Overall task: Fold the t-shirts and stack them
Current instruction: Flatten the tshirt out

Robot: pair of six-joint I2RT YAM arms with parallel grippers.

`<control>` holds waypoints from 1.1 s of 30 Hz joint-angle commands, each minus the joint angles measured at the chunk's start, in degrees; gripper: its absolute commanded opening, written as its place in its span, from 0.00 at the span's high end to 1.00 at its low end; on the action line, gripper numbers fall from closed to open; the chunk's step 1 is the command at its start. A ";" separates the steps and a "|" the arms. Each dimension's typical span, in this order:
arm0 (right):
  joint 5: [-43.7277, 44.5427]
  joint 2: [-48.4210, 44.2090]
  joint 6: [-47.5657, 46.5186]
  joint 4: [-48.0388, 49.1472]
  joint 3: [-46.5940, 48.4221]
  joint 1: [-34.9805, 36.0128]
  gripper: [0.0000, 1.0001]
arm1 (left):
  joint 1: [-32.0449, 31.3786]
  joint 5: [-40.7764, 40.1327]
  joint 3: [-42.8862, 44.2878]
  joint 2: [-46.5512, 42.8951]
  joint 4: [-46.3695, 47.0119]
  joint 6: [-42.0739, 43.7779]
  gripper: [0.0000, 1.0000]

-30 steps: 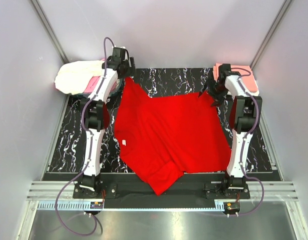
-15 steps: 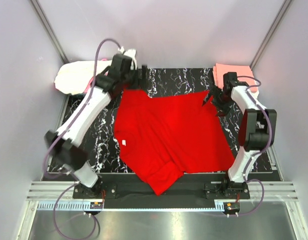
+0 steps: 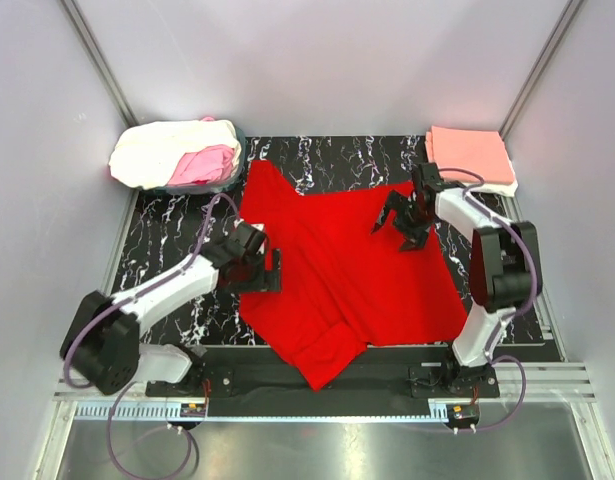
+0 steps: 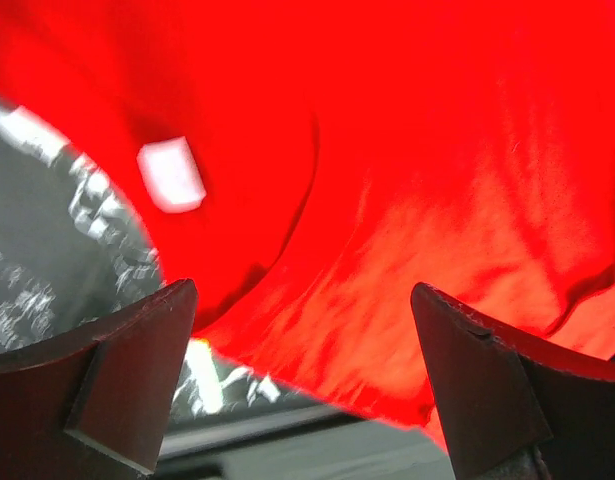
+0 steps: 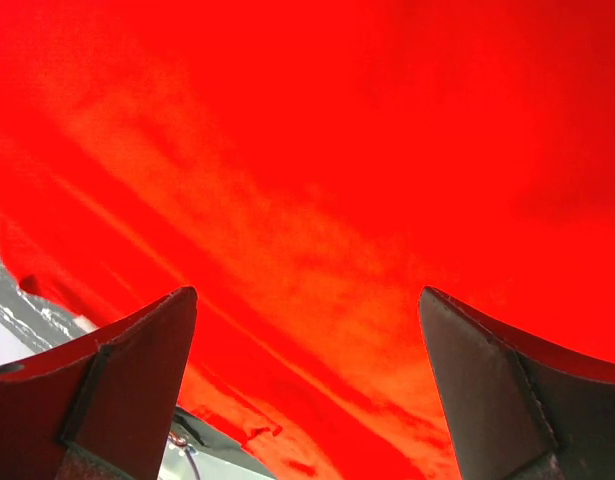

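While the red t-shirt (image 3: 347, 270) lies rumpled across the middle of the worktop (image 3: 327, 155), both claws are held spread apart above it: the left claw (image 3: 270, 270) by the white label (image 4: 171, 174) at its near-left edge, the right claw (image 3: 392, 228) over its far side. Wrinkles should be smoothed and a hem pinched squarely before any fold is made.
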 commanded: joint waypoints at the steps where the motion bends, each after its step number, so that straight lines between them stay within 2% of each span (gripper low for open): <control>1: -1.88 6.46 -2.53 0.33 7.88 -0.25 0.00 | 1.63 2.45 1.58 5.63 10.82 -0.63 0.06; 5: -1.18 16.12 -5.87 -4.68 19.21 -0.25 0.00 | 5.14 2.18 6.15 12.75 11.26 1.92 0.07; 6: 1.44 21.63 -6.66 -8.08 25.94 -0.25 0.00 | 7.85 1.92 9.03 16.77 10.22 3.06 0.08; 11: 9.28 32.12 -6.67 -15.93 38.47 -1.56 0.00 | 13.39 0.78 12.66 23.48 7.66 8.33 0.09; 16: 8.68 41.36 -4.04 -18.75 47.61 -6.39 0.00 | 16.40 -3.61 17.75 29.19 4.76 9.92 0.10; 20: 7.18 43.91 -2.89 -19.10 53.67 -8.60 0.00 | 17.19 -5.72 29.06 35.17 0.02 12.29 0.11; 24: 3.94 48.31 -4.47 -22.44 62.91 -10.27 0.00 | 17.54 -6.61 36.19 39.04 -3.76 13.96 0.11; 29: -5.81 48.84 -3.86 -19.64 65.03 -10.01 0.00 | 16.49 -5.90 39.91 36.77 -6.84 12.65 0.14; 33: -9.52 45.95 -5.61 -20.68 68.10 -9.30 0.00 | 13.59 -10.19 39.82 26.52 -11.31 11.60 0.12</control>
